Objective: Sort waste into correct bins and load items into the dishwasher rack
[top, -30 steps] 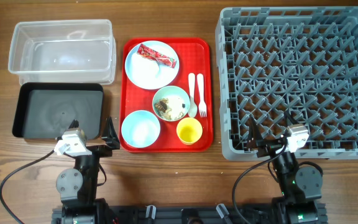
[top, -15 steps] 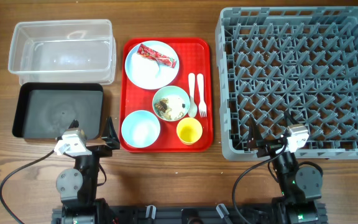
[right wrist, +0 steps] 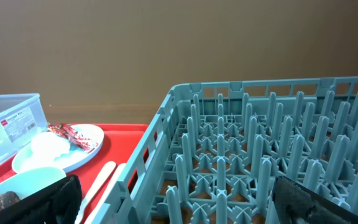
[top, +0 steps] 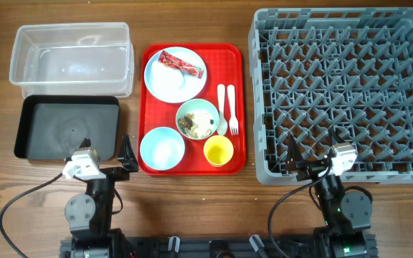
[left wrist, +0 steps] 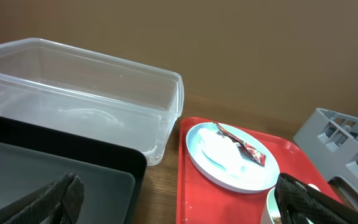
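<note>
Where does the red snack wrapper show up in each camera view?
Overhead: red snack wrapper at upper centre, lying on the light blue plate.
Left wrist: wrapper right of centre, on the plate.
Right wrist: wrapper at far left, mid-height, on the plate.
Shared landmark: the light blue plate under it.

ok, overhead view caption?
Left tool and right tool open; loaded red tray between clear tub, black tray and empty dishwasher rack.

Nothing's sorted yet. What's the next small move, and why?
Probably extend the left pincer toward the red wrapper lying on the blue plate: that pincer is open and empty, the clear tub stands on its side, and the plate should be cleared before racking.
</note>
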